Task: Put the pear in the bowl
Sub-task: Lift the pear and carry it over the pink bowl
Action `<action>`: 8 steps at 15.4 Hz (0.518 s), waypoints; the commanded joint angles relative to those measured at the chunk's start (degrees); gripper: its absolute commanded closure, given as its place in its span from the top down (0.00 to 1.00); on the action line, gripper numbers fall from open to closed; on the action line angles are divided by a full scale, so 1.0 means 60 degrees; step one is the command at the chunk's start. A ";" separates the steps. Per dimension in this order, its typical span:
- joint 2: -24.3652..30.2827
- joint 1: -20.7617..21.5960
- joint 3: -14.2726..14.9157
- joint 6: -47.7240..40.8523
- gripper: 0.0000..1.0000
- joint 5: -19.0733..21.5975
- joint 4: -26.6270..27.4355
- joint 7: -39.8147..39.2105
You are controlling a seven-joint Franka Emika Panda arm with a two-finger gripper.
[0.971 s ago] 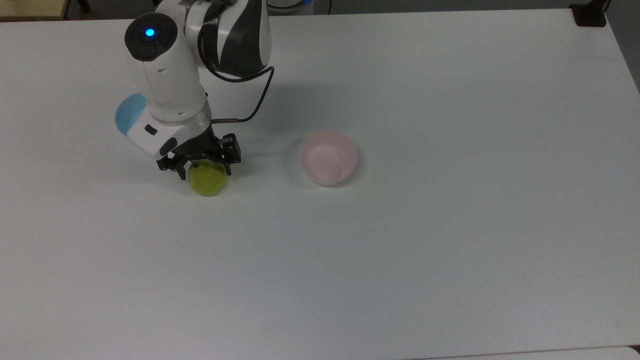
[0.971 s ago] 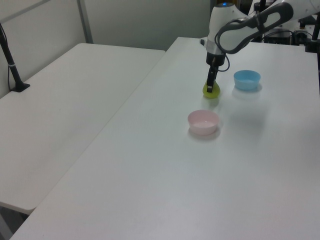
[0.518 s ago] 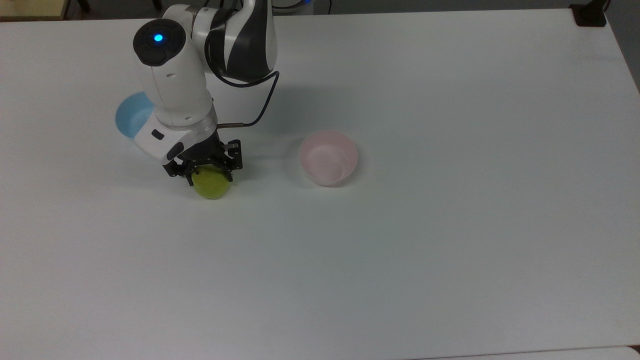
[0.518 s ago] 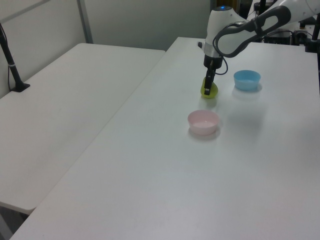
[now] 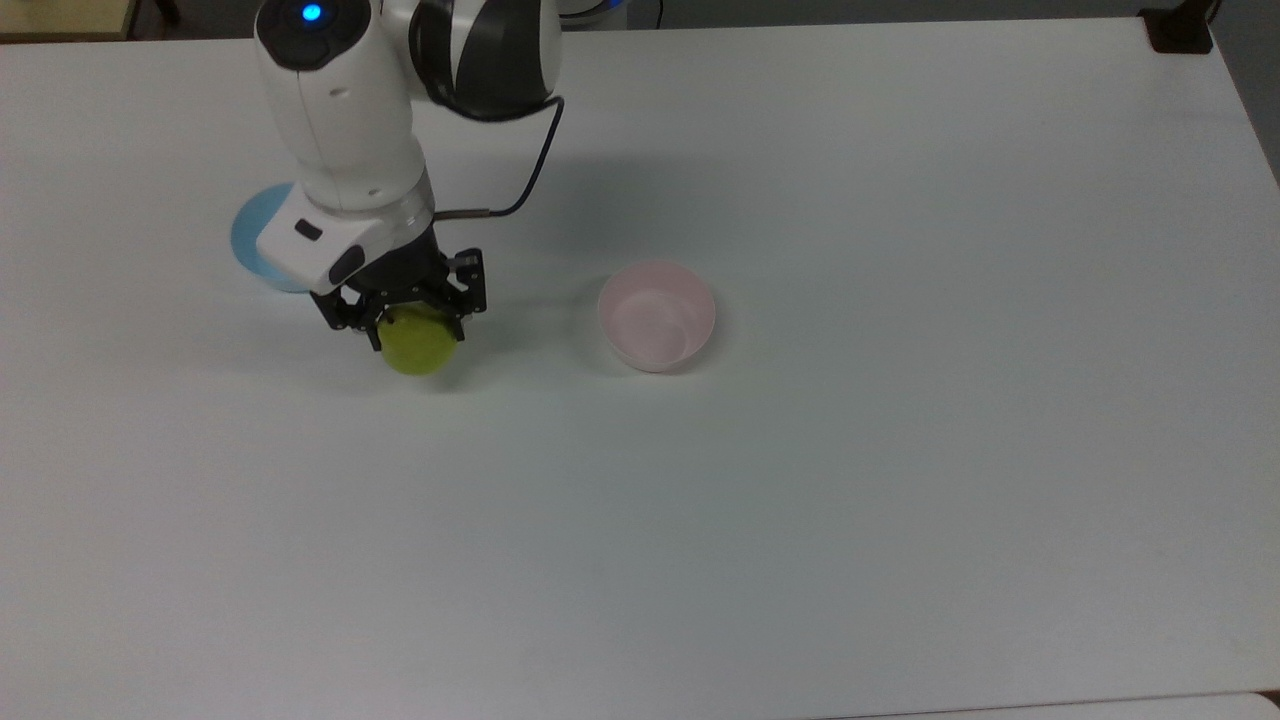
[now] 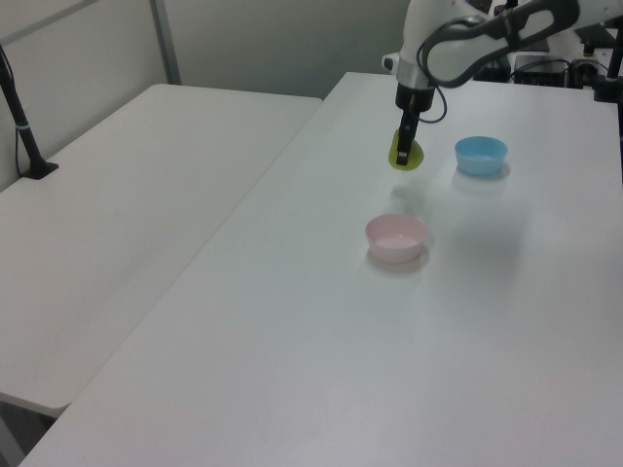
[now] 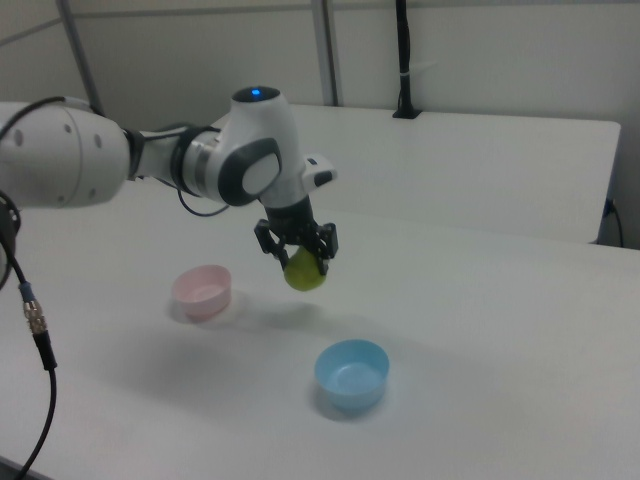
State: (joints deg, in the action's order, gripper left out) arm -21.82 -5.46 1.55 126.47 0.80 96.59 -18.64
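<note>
1. The pear (image 5: 417, 345) is being gripped from above by the gripper (image 5: 413, 322), with the 2 black fingers clamped on its upper part.
2. The pear is being held clear of the white table (image 5: 900, 480); in the right view the fruit (image 7: 304, 272) is seen hanging in the air with its shadow cast on the tabletop below, and in the left view a gap is seen between the pear (image 6: 406, 156) and the surface.
3. The gripper is being pointed straight down in the left view (image 6: 402, 152), while the white arm is being arched in from the left view's upper right.
4. The bowl (image 5: 656, 315), pale pink and round, is being left upright on the table, well apart from the pear toward the top view's right; nothing is being held inside it.
5. In the left view the pink bowl (image 6: 396, 237) is seen nearer the camera than the pear, and in the right view it (image 7: 202, 291) is seen to the right view's left of the gripper (image 7: 297, 251).
6. A light blue bowl (image 5: 252, 238) is being partly covered by the arm in the top view, on the top view's left of the pear.
7. In the right view the blue bowl (image 7: 351, 374) is seen in front of the pear, open side up, and in the left view (image 6: 481, 155) it is seen just to the left view's right of the fruit.
</note>
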 commanded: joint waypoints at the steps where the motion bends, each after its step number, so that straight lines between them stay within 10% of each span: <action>1: 0.1100 0.0076 -0.0314 -0.1124 0.17 -0.0191 0.0234 0.0133; 8: 0.2669 0.0294 -0.0697 -0.3629 0.17 -0.0250 0.0234 0.0351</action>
State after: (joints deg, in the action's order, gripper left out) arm -10.11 -4.98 -2.18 109.58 0.49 96.42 -18.64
